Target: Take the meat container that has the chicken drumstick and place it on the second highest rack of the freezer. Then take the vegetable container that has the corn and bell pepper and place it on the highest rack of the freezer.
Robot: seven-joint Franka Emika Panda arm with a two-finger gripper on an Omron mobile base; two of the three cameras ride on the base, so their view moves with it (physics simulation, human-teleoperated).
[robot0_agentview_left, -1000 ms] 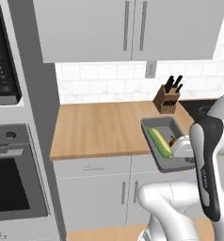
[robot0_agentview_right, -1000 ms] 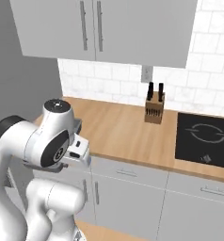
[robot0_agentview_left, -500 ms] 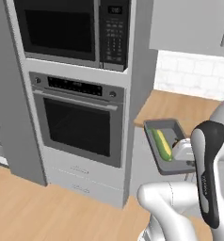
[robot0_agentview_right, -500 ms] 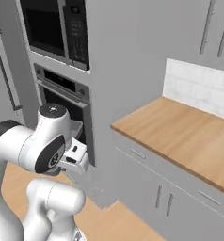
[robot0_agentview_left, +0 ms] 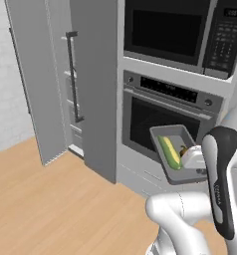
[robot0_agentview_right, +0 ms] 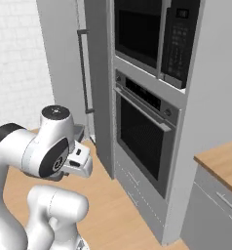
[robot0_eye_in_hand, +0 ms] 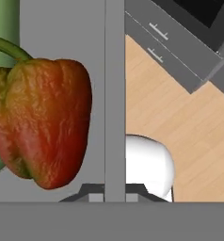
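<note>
Grey vegetable container [robot0_agentview_left: 163, 139] showing yellow-green corn [robot0_agentview_left: 170, 153], bell pepper [robot0_eye_in_hand: 43, 122] glowing red-orange with green stem, freezer [robot0_agentview_left: 56, 79] standing grey with dark handles, oven [robot0_agentview_left: 155, 119] showing black glass, floor [robot0_agentview_left: 46, 204] lying light wood-grained

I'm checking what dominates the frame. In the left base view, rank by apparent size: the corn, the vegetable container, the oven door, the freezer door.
1. freezer door
2. oven door, partly hidden by the container
3. vegetable container, looks big through nearness
4. corn
</note>
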